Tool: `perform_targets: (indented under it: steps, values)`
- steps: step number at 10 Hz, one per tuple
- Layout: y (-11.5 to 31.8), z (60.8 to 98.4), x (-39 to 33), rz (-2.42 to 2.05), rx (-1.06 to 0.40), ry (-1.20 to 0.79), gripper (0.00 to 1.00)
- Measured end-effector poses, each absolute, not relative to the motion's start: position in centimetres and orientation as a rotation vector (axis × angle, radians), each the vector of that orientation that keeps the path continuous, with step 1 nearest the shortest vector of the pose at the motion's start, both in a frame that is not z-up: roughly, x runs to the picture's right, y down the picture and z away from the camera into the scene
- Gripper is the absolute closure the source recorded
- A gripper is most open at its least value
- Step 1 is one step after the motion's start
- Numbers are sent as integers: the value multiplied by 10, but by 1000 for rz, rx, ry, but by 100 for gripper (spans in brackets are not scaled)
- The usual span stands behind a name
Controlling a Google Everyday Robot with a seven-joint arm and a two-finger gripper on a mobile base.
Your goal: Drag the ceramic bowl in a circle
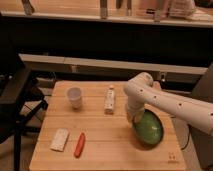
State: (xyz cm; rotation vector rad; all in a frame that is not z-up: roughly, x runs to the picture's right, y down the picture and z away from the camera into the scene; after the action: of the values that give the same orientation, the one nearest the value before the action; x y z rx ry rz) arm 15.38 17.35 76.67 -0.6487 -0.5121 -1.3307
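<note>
The ceramic bowl point(149, 129) is a wide, glossy green bowl with a dark rim. It sits on the right side of the wooden table point(105, 145), near the front. My white arm comes in from the right and bends down over the bowl's left rim. The gripper point(133, 120) is at the bowl's upper-left edge, touching it or very close to it.
A small whitish cup point(75, 97) stands at the back left. A small white bottle point(109, 99) lies in the middle back. A white packet point(59, 139) and a red-orange carrot-like item point(80, 144) lie at the front left. A dark chair point(15, 105) stands to the left.
</note>
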Motion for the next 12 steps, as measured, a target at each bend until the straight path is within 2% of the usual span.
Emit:
perform_targets:
  steps: [3,7,12]
  values:
    - [168,771,169,-1308,-646,-509,100]
    - [167,773,228,-1258,-649,-506,100]
    - [158,784,199,-1353,-648,-513,100]
